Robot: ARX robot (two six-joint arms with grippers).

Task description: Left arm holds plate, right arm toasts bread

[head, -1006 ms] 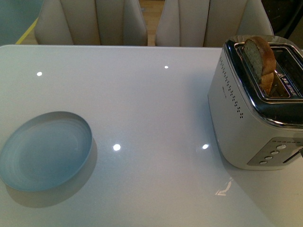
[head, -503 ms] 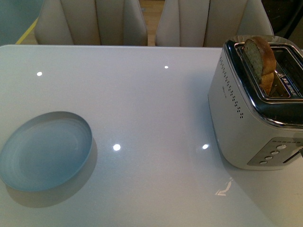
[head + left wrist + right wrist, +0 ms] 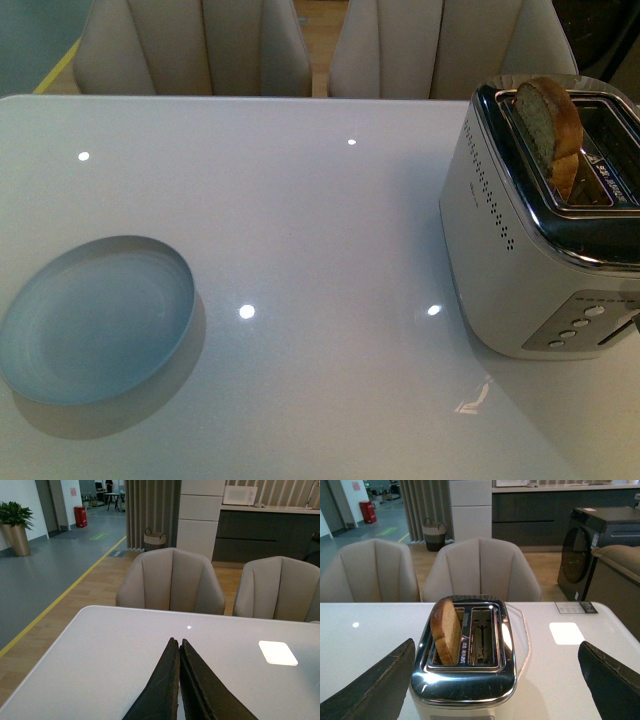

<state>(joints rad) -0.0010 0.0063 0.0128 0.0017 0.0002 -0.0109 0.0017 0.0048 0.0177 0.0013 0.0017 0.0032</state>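
Bench [image 3: 320, 230]: unchanged across the last second, nothing on it shifted, so neither half of the task looks begun. Toaster [image 3: 540, 230] at right, bread [image 3: 548, 125] standing proud in its left slot; plate [image 3: 95, 320] at left, unheld. Left gripper [image 3: 177, 680] jaws together; right gripper [image 3: 495, 680] jaws wide apart, empty, straddling the toaster.

The front camera is looking down on the table [image 3: 330, 220]; both wrist cameras are facing the chairs [image 3: 171, 581], the right one sitting close in front of the toaster [image 3: 465, 680].
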